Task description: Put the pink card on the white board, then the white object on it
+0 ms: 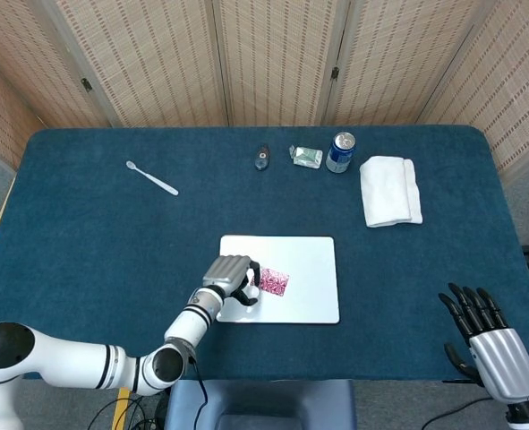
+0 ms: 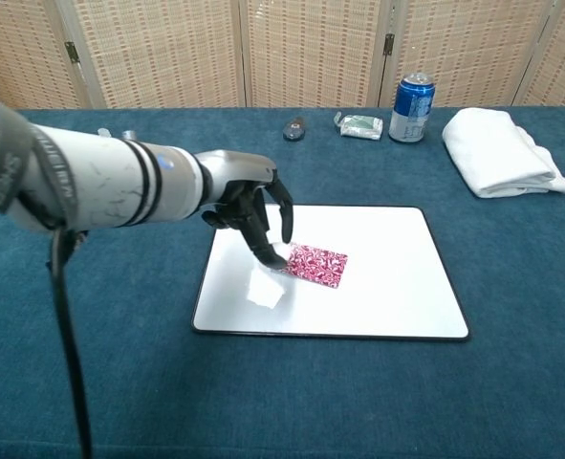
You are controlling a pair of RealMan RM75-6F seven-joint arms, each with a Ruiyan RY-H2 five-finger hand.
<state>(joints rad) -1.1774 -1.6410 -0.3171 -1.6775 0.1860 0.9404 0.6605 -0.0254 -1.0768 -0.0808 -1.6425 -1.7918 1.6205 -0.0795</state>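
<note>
White object (image 2: 280, 254) barely shows, pinched in left hand (image 2: 253, 206) fingers; right hand (image 1: 488, 336) fingers apart.

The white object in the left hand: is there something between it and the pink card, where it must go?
Nothing visible stands in the way. The left hand holds the white object over the white board, right at the left edge of the pink card. The board around the card is bare.

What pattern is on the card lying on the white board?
The card has a busy pink-and-white swirled print, clearest in the chest view.
</note>
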